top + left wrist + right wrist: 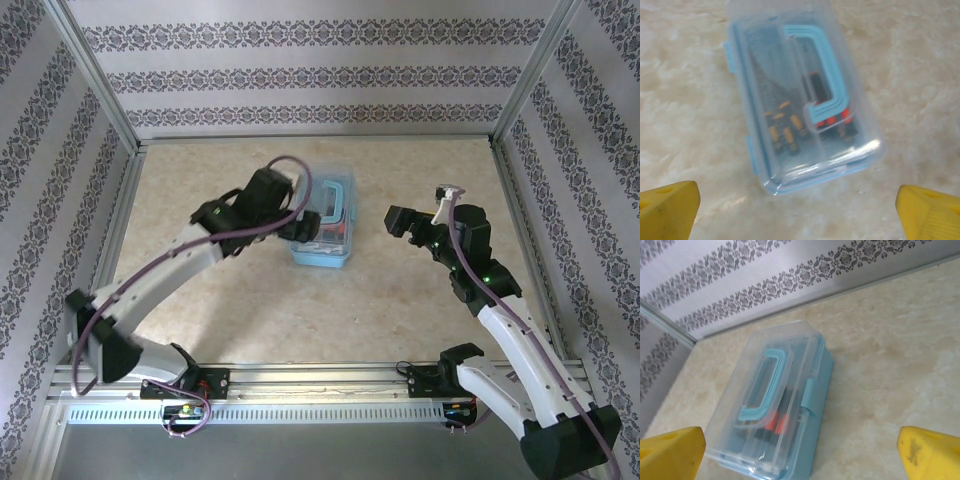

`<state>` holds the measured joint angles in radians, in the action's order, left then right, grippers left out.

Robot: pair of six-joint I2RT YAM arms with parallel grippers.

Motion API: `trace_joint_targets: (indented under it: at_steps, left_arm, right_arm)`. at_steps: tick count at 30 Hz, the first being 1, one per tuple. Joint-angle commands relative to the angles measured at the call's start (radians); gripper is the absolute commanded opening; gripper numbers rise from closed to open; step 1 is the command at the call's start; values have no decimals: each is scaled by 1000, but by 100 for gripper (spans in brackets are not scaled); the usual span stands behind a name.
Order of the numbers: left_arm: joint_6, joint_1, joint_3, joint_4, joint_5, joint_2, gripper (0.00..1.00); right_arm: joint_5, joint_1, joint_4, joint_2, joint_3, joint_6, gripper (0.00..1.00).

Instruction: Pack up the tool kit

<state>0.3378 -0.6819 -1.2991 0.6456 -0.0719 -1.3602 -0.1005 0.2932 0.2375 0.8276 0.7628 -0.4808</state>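
1. Biggest first: the table (420, 320) is a pale beige marble-look top; the walls (300, 80) on three sides wear grey floral stripes; a metal frame (300, 385) runs along the near edge, where the two arms (160, 270) are bolted.
2. One box (338, 215), with a clear lid (765, 65) on a light blue base, sits flat around the middle of the table, a bit toward the far side; the lid is on.
3. The left gripper (300, 230) hangs right at the box's left edge seen from above; in its own camera the jaws are spread wide, with yellow fingertips (667, 210) at both bottom corners and nothing between them; the box lies just ahead, untouched.
4. The right gripper (398, 218) is off to the box's right, clearly apart from it; its jaws are also spread wide and empty, with the box ahead of it.
5. One blue handle (832, 70) lies flat on the lid; two blue clips (749, 155) show along one long side.
6. The tools (785, 132) inside have orange and black grips; they're too blurry through the lid to count.
7. Tally: one box, two arms, two grippers, two fingertips each.
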Motion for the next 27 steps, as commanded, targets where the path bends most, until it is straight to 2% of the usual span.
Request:
trace_joint_targets:
  at_steps: [1, 5, 7, 10, 13, 16, 18, 21, 23, 27]
  left_arm:
    - [-10, -16, 183, -242, -107, 138, 100]
    - [40, -16, 334, -325, -244, 265, 100]
    - [37, -15, 380, -334, -338, 293, 100]
    - [-19, -15, 456, -391, -423, 335, 100]
    - [-217, -15, 635, -660, -422, 416, 100]
    - [-308, -15, 815, -927, -507, 487, 100]
    - [-386, -13, 885, -1028, -537, 503, 100]
    - [-442, -1, 931, -1103, -630, 473, 100]
    - [-503, 11, 965, -1176, -646, 440, 99]
    - [-619, 47, 1069, -1462, -638, 360, 100]
  right_arm:
    - [96, 38, 74, -25, 12, 113, 98]
    - [84, 59, 30, -38, -49, 155, 98]
    - [134, 59, 48, -24, -66, 115, 98]
    - [201, 54, 17, -28, -122, 15, 98]
    - [233, 54, -47, -63, -183, 17, 98]
    - [292, 56, -59, -99, -206, 95, 98]
    - [321, 57, -49, -118, -207, 159, 98]
    - [341, 57, -66, -148, -229, 222, 98]
    - [333, 57, -103, -166, -257, 261, 98]
    - [286, 57, -174, -177, -304, 364, 98]
